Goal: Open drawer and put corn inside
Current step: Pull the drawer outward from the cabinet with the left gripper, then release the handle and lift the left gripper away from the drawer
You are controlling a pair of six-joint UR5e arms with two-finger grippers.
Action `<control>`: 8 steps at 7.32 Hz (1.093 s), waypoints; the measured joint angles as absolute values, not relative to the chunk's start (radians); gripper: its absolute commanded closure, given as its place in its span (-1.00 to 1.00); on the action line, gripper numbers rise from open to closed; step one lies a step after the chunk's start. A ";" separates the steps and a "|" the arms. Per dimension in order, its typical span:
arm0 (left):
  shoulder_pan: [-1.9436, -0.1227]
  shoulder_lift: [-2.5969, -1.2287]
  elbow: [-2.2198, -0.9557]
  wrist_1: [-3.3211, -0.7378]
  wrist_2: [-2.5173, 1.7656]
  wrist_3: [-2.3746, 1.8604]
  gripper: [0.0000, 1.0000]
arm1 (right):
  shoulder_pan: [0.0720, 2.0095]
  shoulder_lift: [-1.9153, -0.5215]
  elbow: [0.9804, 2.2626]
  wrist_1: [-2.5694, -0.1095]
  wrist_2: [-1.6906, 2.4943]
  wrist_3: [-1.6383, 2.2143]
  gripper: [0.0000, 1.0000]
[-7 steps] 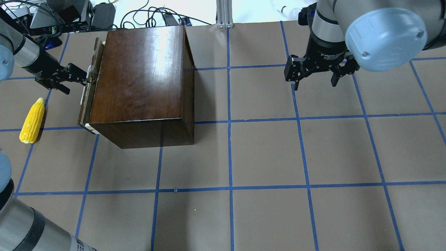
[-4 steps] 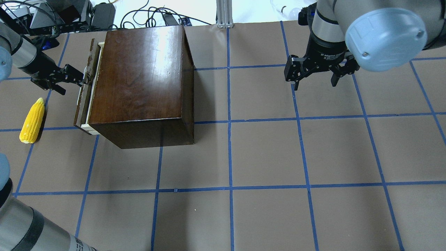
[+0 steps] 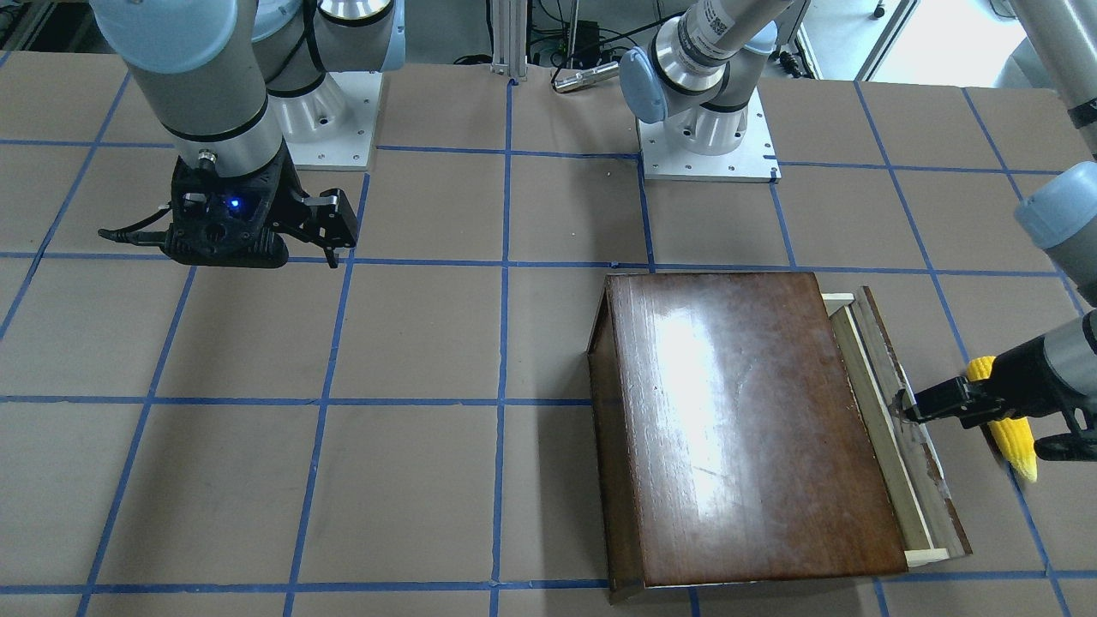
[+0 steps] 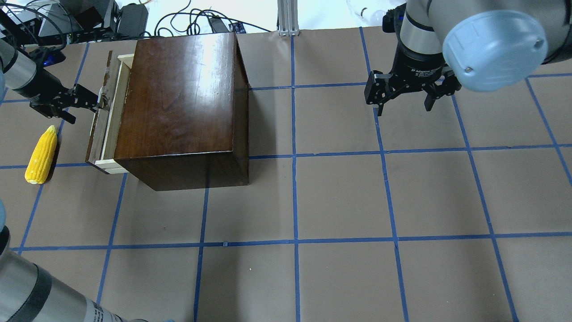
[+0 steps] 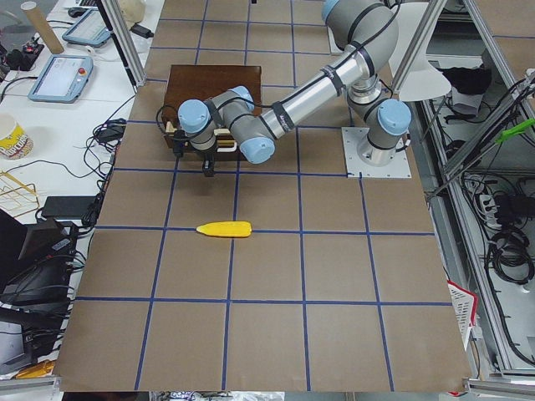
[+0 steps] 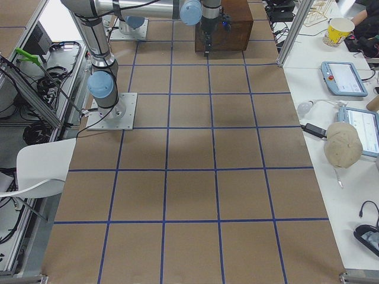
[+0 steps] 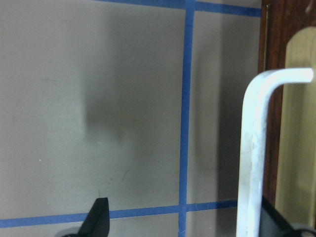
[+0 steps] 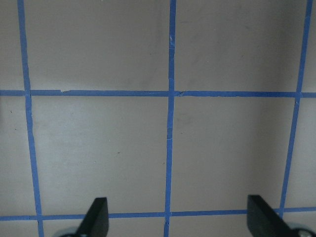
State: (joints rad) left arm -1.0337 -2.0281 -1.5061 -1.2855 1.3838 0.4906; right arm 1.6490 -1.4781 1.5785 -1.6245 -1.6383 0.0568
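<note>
Change: the drawer stands further out of the box than a second ago; a wider strip of its pale tray now shows beside the dark front panel.
Meaning: the opening step looks underway but probably unfinished, since the exposed gap is narrow for the cob.
Left gripper: it has drawn back with the drawer. Its fingers are spread, not clamped. The white handle sits just inside one finger, which appears to hook it and pull.
Right gripper: unchanged, jaws apart and holding nothing, above bare table well away from the box.
Corn: it lies on the table where it was, near the drawer front, on the far side of the left gripper from the box, and not yet handled.
Count: one box, one drawer, one handle, one corn, two grippers.
</note>
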 measured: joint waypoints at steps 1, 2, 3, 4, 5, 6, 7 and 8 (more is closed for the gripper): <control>-1.029 -2.028 -1.507 -1.286 1.384 0.491 -1.00 | 1.649 -1.478 1.578 -1.624 -1.638 0.057 -1.00; -1.021 -2.027 -1.507 -1.286 1.384 0.494 -1.00 | 1.649 -1.478 1.578 -1.624 -1.638 0.057 -1.00; -1.006 -2.028 -1.507 -1.286 1.384 0.500 -1.00 | 1.649 -1.478 1.578 -1.624 -1.638 0.057 -1.00; -0.993 -2.029 -1.507 -1.286 1.383 0.507 -1.00 | 1.649 -1.479 1.578 -1.624 -1.638 0.057 -1.00; -0.987 -2.029 -1.506 -1.286 1.382 0.511 -1.00 | 1.649 -1.478 1.578 -1.624 -1.638 0.057 -1.00; -0.983 -2.028 -1.505 -1.287 1.382 0.512 -1.00 | 1.649 -1.478 1.578 -1.625 -1.638 0.057 -1.00; -0.982 -2.028 -1.505 -1.287 1.382 0.512 -1.00 | 1.649 -1.478 1.578 -1.625 -1.638 0.057 -1.00; -0.980 -2.027 -1.505 -1.287 1.382 0.513 -1.00 | 1.649 -1.479 1.578 -1.626 -1.638 0.057 -1.00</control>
State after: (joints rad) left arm -0.9799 -2.0271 -1.5049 -1.2870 1.3822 0.5126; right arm 1.6490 -1.4787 1.5784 -1.6255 -1.6383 0.0568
